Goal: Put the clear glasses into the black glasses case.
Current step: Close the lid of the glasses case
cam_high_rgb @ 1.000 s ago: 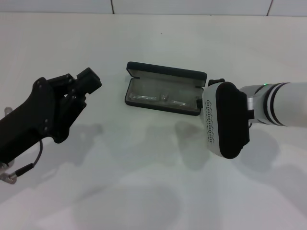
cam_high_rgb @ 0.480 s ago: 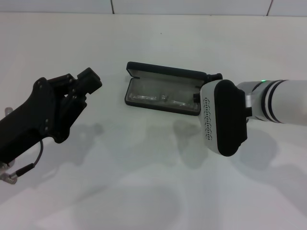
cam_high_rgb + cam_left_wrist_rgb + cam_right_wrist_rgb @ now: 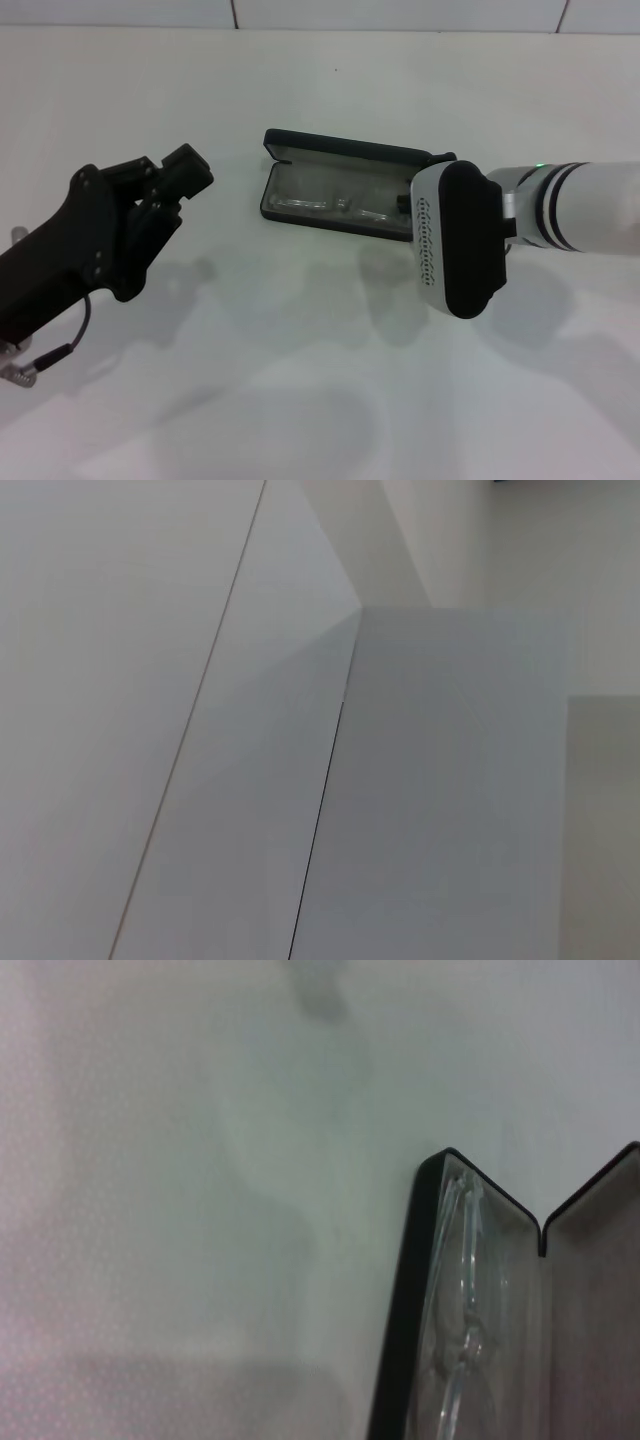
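The black left gripper (image 3: 185, 170) hangs at nine o'clock, reaching in toward the centre. The white right arm's gripper (image 3: 425, 185) enters from three o'clock, wrist housing facing us.

The right tool (image 3: 412, 205) is masked by its own wrist housing; the case (image 3: 480, 1310) is cut off in the right wrist view.

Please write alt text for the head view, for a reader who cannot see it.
The black glasses case lies open on a white table with the clear glasses inside. The right gripper is at its right end; the left gripper hovers apart.
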